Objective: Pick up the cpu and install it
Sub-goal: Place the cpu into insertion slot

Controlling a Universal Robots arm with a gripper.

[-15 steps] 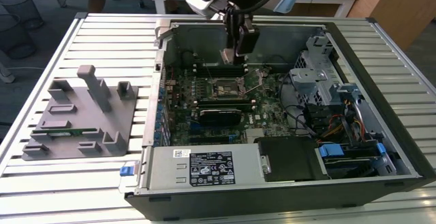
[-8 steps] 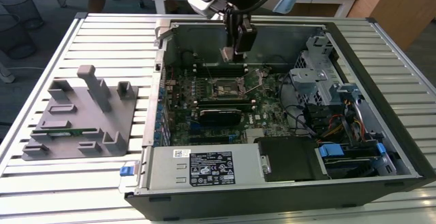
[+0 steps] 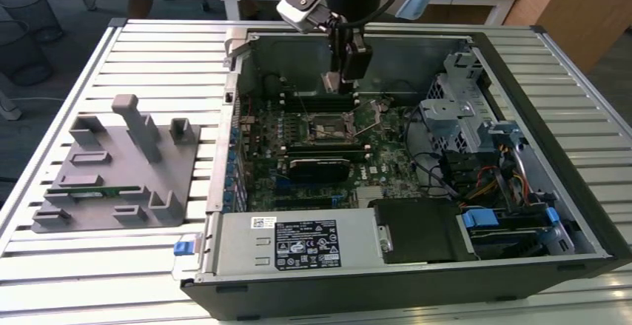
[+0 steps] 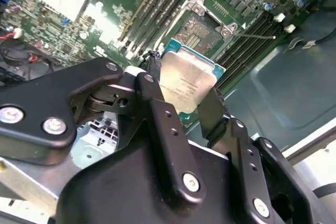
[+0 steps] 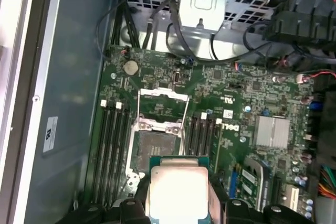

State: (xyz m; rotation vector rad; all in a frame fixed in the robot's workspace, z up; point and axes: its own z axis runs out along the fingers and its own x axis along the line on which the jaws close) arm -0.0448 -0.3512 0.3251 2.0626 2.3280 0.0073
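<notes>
Aloft, claw (image 4: 181, 92) clamping cpu (image 4: 197, 73), lettering (image 4: 180, 84) illegible

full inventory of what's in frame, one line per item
pc case: 1, black, open, lying on the table
table: 1, white slatted, under everything
motherboard: 1, green, inside the pc case
socket: 1, open and empty, on the motherboard
power supply: 1, grey, labelled, inside the pc case
fixture: 1, grey, on the table, exterior view's left
memory stick: 1, green, in the fixture
cpu: 1, silver top, held over the motherboard near the socket
gripper: 1, black, shut on the cpu
</notes>
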